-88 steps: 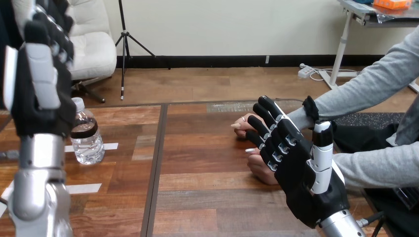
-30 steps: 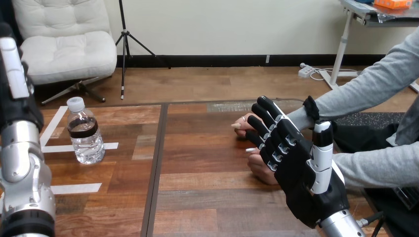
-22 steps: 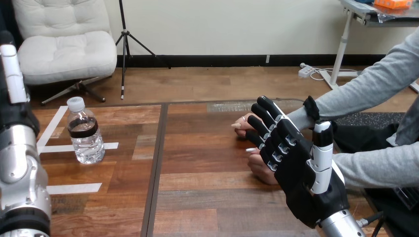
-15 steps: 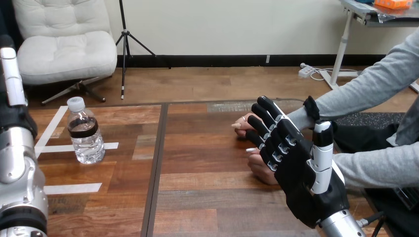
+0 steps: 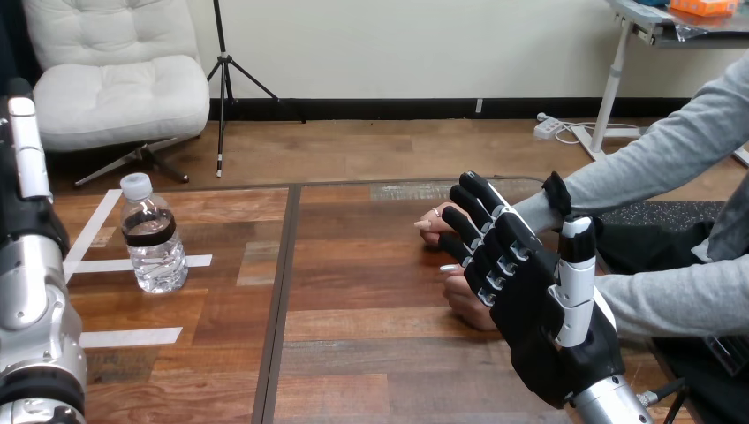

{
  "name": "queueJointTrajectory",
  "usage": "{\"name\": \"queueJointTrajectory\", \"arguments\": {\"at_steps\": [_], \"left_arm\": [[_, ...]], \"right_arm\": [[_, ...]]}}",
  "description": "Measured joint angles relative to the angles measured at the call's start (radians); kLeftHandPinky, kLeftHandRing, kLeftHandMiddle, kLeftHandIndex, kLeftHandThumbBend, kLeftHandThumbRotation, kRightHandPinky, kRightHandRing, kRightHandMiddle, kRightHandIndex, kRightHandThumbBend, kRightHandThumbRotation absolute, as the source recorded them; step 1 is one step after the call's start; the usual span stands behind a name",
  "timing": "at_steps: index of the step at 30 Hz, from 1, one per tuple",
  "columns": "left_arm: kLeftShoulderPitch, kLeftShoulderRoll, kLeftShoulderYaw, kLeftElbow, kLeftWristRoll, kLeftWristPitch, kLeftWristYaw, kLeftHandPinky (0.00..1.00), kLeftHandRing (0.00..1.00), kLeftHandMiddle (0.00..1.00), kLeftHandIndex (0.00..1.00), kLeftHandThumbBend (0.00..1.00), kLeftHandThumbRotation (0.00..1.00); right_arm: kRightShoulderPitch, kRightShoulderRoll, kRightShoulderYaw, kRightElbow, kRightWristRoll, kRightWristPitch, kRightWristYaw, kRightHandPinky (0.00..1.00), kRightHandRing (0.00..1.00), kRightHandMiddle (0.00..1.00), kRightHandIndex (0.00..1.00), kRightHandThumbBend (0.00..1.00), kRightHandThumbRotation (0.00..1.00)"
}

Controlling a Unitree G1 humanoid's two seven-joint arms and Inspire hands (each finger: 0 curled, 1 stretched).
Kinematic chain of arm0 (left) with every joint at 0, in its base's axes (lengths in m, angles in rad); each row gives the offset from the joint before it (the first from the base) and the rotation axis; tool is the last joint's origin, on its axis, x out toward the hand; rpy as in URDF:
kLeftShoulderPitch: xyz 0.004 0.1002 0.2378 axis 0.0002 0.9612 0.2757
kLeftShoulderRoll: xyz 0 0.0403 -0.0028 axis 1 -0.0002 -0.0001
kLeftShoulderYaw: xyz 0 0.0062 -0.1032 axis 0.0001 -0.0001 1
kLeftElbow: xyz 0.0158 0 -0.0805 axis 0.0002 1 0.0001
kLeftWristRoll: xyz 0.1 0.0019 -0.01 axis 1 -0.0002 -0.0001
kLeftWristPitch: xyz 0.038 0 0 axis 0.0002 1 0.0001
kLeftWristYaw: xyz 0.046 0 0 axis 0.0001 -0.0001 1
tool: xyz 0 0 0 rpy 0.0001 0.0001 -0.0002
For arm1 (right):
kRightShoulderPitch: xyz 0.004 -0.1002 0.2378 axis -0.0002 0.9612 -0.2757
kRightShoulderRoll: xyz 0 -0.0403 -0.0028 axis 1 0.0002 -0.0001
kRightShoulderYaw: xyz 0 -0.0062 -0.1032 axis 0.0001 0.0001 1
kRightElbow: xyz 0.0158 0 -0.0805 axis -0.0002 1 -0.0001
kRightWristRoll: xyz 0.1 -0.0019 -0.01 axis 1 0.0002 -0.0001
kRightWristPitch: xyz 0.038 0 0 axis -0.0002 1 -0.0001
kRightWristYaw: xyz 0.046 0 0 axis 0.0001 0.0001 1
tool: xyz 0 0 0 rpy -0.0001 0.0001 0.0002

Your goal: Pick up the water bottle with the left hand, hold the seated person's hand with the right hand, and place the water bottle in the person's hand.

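Note:
The water bottle (image 5: 153, 235) stands upright on the table's left part; it is clear, with a white cap and a dark label band. My left hand (image 5: 25, 168) is raised at the view's left edge, to the left of the bottle and apart from it. My right hand (image 5: 530, 291) is open, held on edge with straight fingers and the thumb up. Just behind its fingers the person's two hands rest on the table, one farther (image 5: 435, 221) and one nearer (image 5: 462, 299). I cannot tell whether my fingers touch them.
White tape strips (image 5: 132, 336) lie on the wood around the bottle. A dark seam (image 5: 281, 291) runs front to back through the table. The person's grey-sleeved arms (image 5: 671, 291) come in from the right.
My left arm has swung left and lower, uncovering the bottle that it partly hid 2.9 s ago. The bottle, my right hand and the person's hands have stayed put.

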Motion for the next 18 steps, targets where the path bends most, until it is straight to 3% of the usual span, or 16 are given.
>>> {"name": "queueJointTrajectory", "arguments": {"at_steps": [9,18], "left_arm": [[-0.022,0.008,-0.004,0.04,0.006,0.005,0.008,1.0,1.0,1.0,1.0,0.57,1.0],[-0.046,0.022,-0.007,0.064,0.022,0.05,0.022,1.0,1.0,1.0,1.0,0.66,0.96]], "right_arm": [[0.0,0.0,0.0,0.0,0.0,0.0,0.0,1.0,1.0,0.99,0.96,0.92,1.0],[0.0,0.0,0.0,0.0,0.0,0.0,0.0,1.0,1.0,0.99,0.96,0.92,1.0]]}}
